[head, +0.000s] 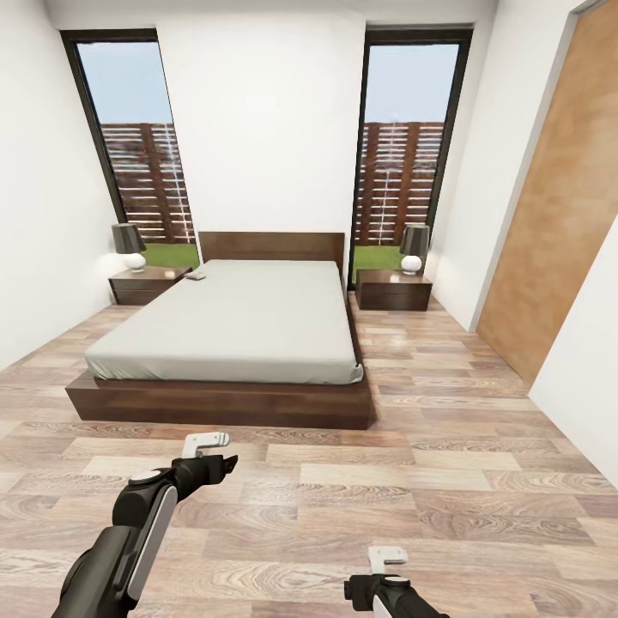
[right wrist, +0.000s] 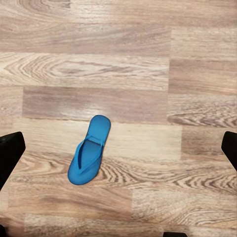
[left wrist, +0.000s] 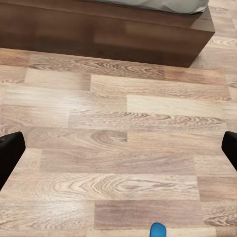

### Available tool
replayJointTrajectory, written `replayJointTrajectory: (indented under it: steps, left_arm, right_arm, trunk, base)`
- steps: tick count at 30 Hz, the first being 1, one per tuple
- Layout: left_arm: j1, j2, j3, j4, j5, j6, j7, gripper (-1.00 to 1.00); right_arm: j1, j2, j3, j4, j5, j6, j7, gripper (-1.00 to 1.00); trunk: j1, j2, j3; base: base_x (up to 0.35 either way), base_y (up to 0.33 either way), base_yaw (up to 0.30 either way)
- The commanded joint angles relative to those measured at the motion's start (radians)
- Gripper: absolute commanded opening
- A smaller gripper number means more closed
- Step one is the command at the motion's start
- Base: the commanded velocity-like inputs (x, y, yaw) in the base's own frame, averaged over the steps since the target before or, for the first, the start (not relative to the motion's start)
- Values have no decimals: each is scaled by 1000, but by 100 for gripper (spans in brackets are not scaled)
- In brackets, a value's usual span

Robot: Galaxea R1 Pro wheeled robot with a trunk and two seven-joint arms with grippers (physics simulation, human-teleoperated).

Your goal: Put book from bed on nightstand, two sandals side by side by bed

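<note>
Sandal (right wrist: pixel 89 150): flat on the floor (right wrist: pixel 148 64) below the right gripper, between its fingers as its wrist camera sees it, untouched.
Right gripper (head: pixel 384 562): fingers spread apart, holding nothing.
Left gripper (head: pixel 210 444): fingers apart, empty, above bare floor; a bit of blue (left wrist: pixel 158 230) shows at the edge of its wrist view, too little to identify.
Bed (head: pixel 236 326): ahead of both grippers, its dark base near the left one.
Book (head: pixel 196 276): small pale object at the bed's far left corner, well beyond the left gripper; cover unreadable.
Nightstands: left (head: pixel 146 285) and right (head: pixel 393 289), flanking the headboard, each carrying a lamp (head: pixel 129 246).
</note>
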Motion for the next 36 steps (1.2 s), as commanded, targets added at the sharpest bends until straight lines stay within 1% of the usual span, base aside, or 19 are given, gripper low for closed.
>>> replayJointTrajectory:
  steps: [1, 3, 8, 13, 36]
  left_arm:
    - [-1, 0, 1, -1, 7, 5, 1, 100]
    - [-1, 0, 1, -1, 7, 5, 1, 100]
    - [4, 5, 0, 27, 4, 21, 0, 100]
    - [5, 6, 0, 46, 3, 22, 1, 100]
    - [6, 9, 1, 53, 3, 27, -2, 100]
  right_arm:
    - [0, 0, 2, -2, -2, 6, -4, 100]
    - [0, 0, 2, -2, -2, 6, -4, 100]
    - [26, -14, 4, -30, 13, 1, 7, 100]
    - [34, -17, 5, -46, 16, -1, 11, 100]
    - [39, -17, 10, -60, 19, 5, 10, 100]
  trunk:
    - [0, -1, -1]
    - [0, -1, -1]
    - [0, -1, -1]
    - [0, -1, -1]
    - [0, -1, -1]
  base:
    - [0, 0, 0]
    - [0, 0, 0]
    - [0, 0, 0]
    - [0, 0, 0]
    - [0, 0, 0]
